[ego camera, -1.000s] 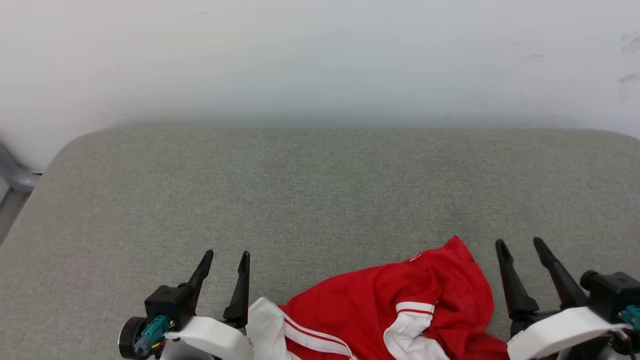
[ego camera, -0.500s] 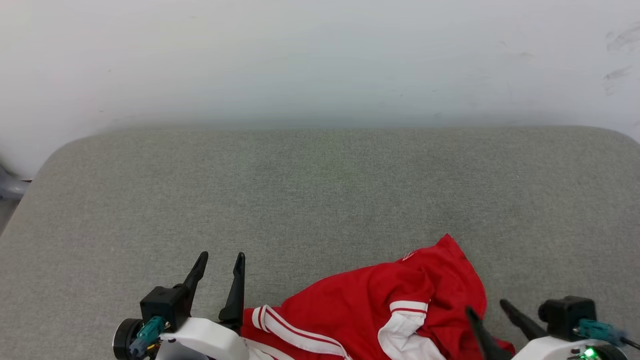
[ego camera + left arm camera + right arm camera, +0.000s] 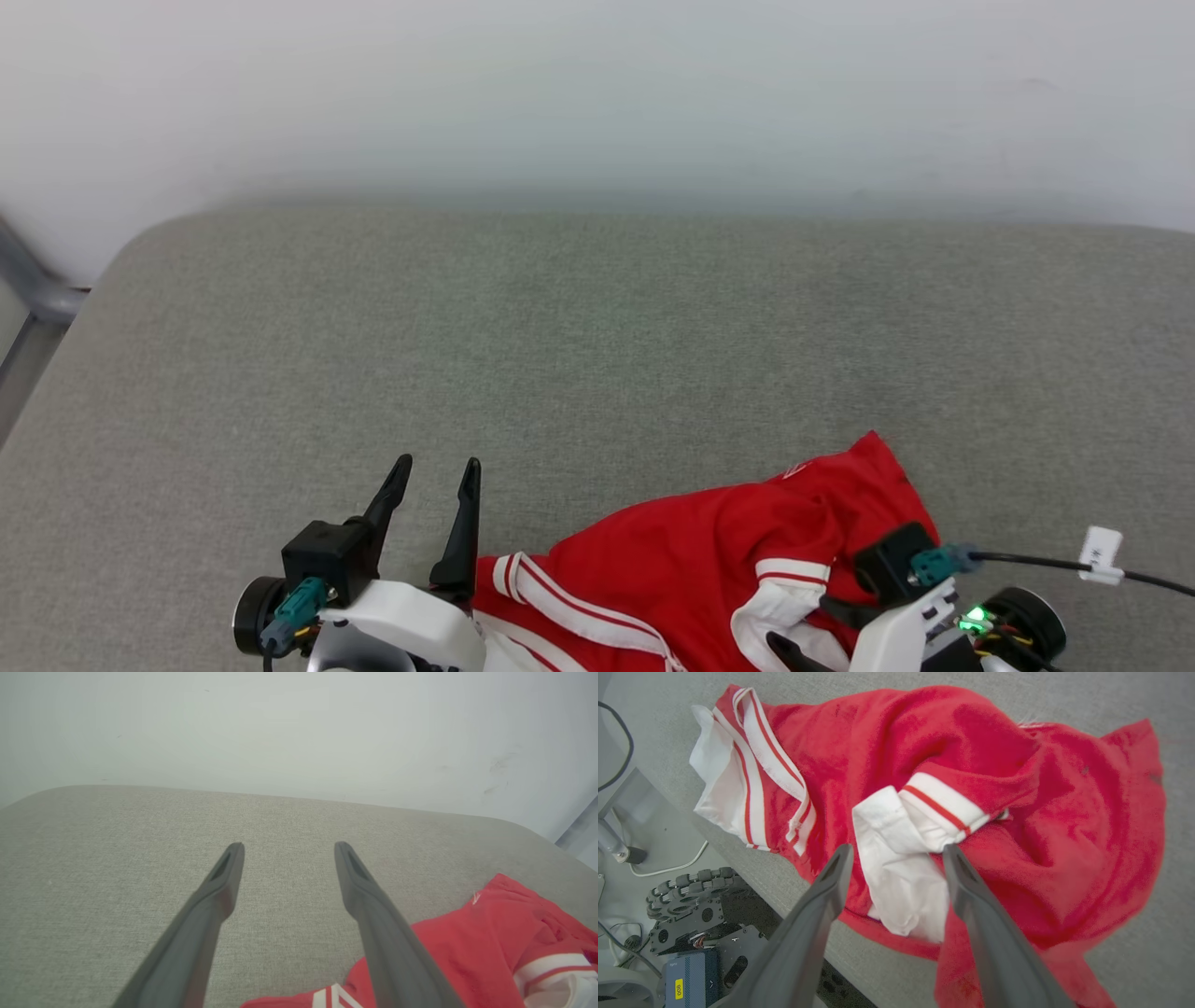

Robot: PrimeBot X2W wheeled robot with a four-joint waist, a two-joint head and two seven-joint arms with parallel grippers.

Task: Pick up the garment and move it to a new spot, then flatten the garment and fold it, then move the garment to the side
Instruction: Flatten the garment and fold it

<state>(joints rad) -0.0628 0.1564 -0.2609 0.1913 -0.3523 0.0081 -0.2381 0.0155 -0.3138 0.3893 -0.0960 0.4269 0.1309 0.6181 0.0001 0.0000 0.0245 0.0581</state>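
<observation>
One red, white-sleeved jersey (image 3: 691, 560) lies left-to-right on a grey fabric worktop (image 3: 597, 355), corner pointing toward the white wall (image 3: 597, 93). The left end effector (image 3: 437, 462) and right end effector (image 3: 897, 848) both gape, empty.

One garment (image 3: 709, 551), one grey padded surface (image 3: 597, 327), one left hand (image 3: 437, 462), one right hand (image 3: 897, 848).

Red garment (image 3: 994, 765) w/ white sleeves, red-white striped trim; grey table (image 3: 597, 355)
</observation>
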